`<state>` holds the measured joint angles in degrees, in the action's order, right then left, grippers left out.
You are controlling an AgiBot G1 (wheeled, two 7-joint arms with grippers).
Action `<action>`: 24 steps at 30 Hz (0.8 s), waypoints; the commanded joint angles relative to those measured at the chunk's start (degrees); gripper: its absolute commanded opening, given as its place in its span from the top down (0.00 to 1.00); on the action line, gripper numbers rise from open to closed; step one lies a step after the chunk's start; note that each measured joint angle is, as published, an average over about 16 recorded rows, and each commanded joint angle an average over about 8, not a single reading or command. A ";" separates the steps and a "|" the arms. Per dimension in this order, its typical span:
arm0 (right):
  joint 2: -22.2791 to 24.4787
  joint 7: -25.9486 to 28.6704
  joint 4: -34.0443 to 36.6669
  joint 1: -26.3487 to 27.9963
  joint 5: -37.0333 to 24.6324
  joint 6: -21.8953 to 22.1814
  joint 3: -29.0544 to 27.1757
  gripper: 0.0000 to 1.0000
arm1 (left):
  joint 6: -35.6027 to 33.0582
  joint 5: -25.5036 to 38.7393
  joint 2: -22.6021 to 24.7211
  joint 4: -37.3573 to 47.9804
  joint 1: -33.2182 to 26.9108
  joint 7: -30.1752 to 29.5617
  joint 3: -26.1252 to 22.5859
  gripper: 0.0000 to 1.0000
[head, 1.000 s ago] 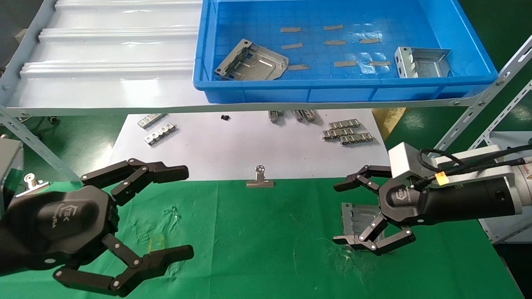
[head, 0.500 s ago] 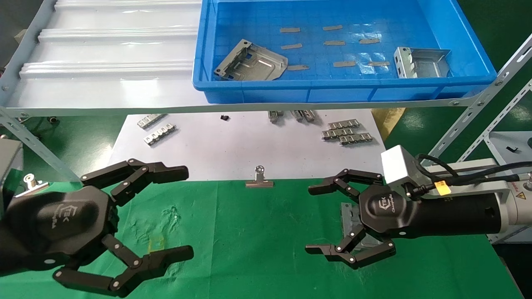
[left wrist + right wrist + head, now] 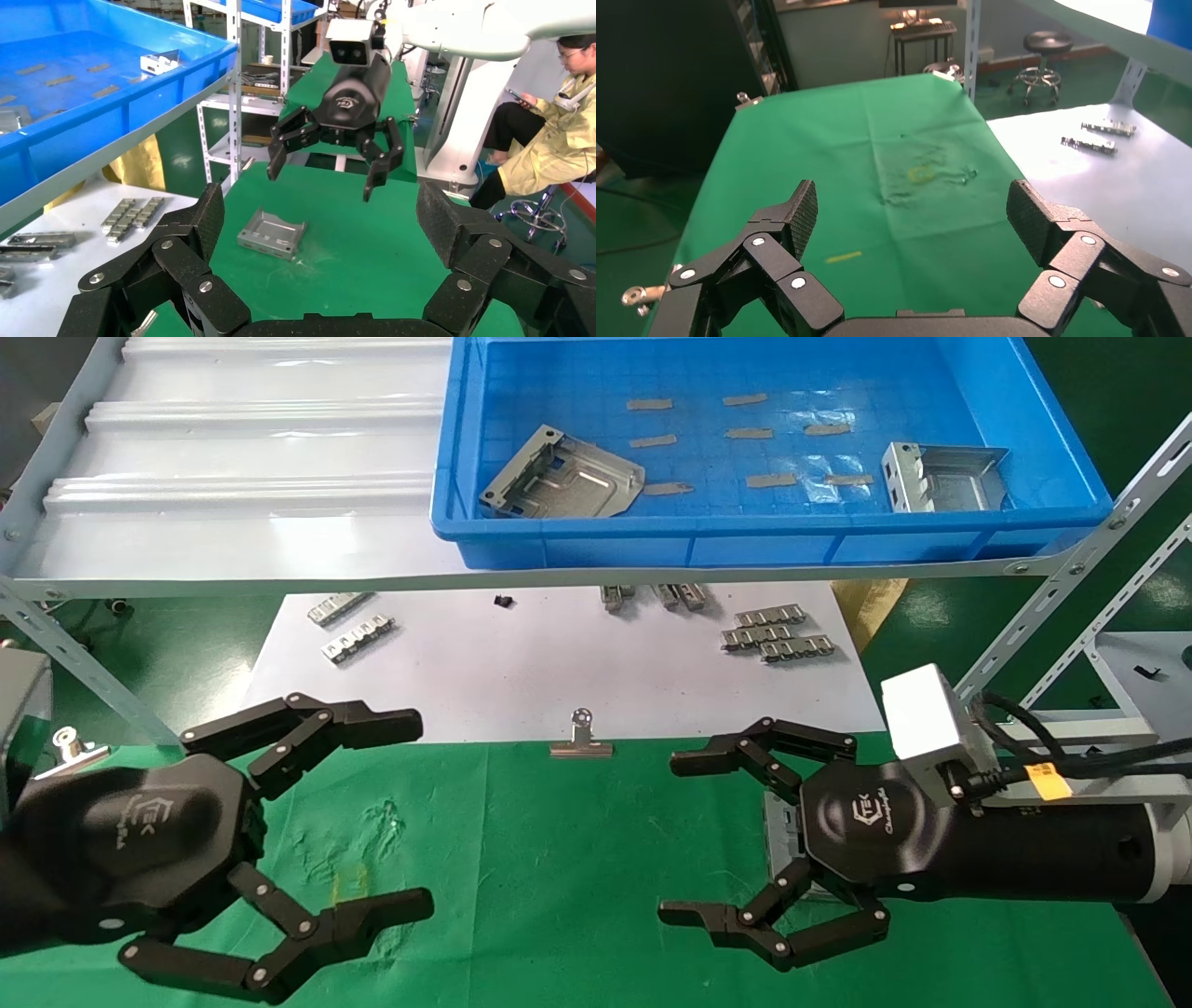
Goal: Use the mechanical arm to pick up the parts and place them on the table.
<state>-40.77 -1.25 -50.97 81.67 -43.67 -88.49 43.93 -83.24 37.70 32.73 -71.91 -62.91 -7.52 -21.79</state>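
Two silver-grey parts lie in the blue tray on the shelf, one (image 3: 563,477) at its left and one (image 3: 945,477) at its right. A third part (image 3: 272,233) rests on the green table (image 3: 559,859); the head view shows only its edge (image 3: 780,822) beneath my right hand. My right gripper (image 3: 672,840) hovers open and empty above the cloth, over that part. It also shows in the left wrist view (image 3: 323,175) and its own view (image 3: 912,210). My left gripper (image 3: 421,810) stands open and empty at the table's left (image 3: 320,225).
The blue tray (image 3: 773,547) sits on a white shelf with slanted metal struts (image 3: 1071,570). A white sheet (image 3: 521,682) behind the cloth carries ribbed strips (image 3: 778,637) and a binder clip (image 3: 582,740). A seated person (image 3: 555,140) is beyond the table's right end.
My right gripper, open throughout, has moved left and up off the part on the cloth, which stays lying there. The left arm has not moved.
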 commanded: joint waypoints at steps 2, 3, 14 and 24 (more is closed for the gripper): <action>0.62 1.30 -2.45 -2.18 0.20 0.30 -3.02 0.00 | 0.00 0.00 0.00 0.00 0.00 0.00 0.00 0.00; 0.82 1.72 -3.24 -2.88 0.26 0.40 -4.00 0.00 | 0.00 0.00 0.00 0.00 0.00 0.00 0.00 0.00; 3.10 6.48 -12.20 -10.85 0.98 1.51 -15.06 0.00 | 0.00 0.00 0.00 0.00 0.00 0.00 0.00 0.00; 5.07 10.58 -19.92 -17.71 1.60 2.46 -24.59 0.00 | 0.00 0.00 0.00 0.00 0.00 0.00 -0.01 0.00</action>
<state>-36.22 8.25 -68.86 65.76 -42.24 -86.28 21.85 -83.24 37.70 32.73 -71.91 -62.91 -7.52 -21.79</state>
